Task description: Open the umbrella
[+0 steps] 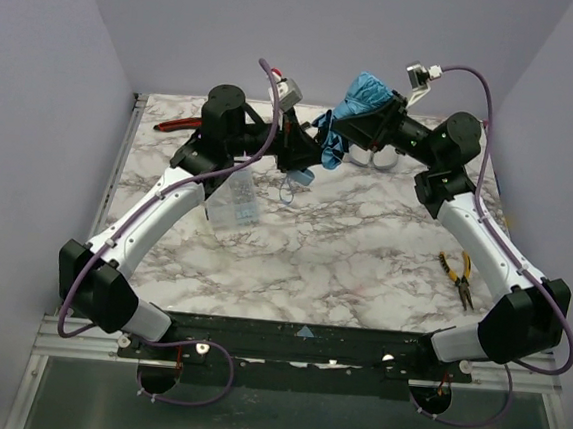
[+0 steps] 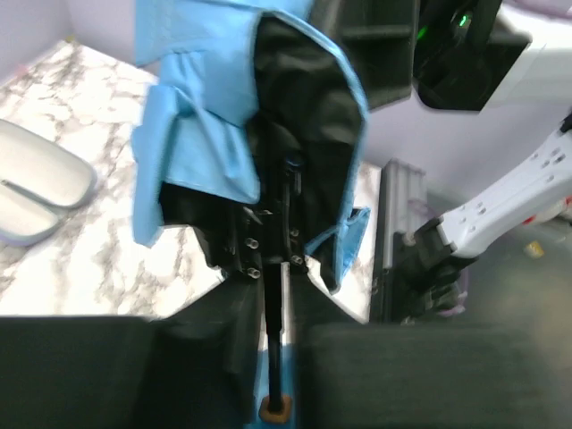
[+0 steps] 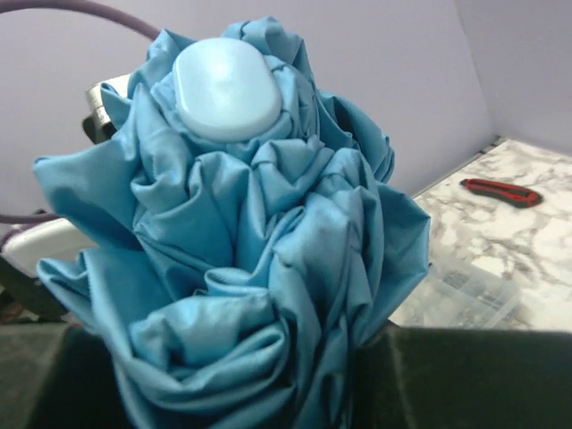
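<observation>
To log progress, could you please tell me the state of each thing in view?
Umbrella: held aloft, bunched up, not open.
Left gripper: slightly open around umbrella.
Right gripper: shut on umbrella.
Pliers: lying on table, handles slightly apart.
Box: on table, lid unclear.

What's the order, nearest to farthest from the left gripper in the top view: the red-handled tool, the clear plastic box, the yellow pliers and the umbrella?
1. Umbrella, held by the right gripper, at the far centre.
2. Clear plastic box, on the table just to its near left.
3. Red-handled tool, at the far left edge.
4. Yellow pliers, on the right side, nearer the bases.
</observation>
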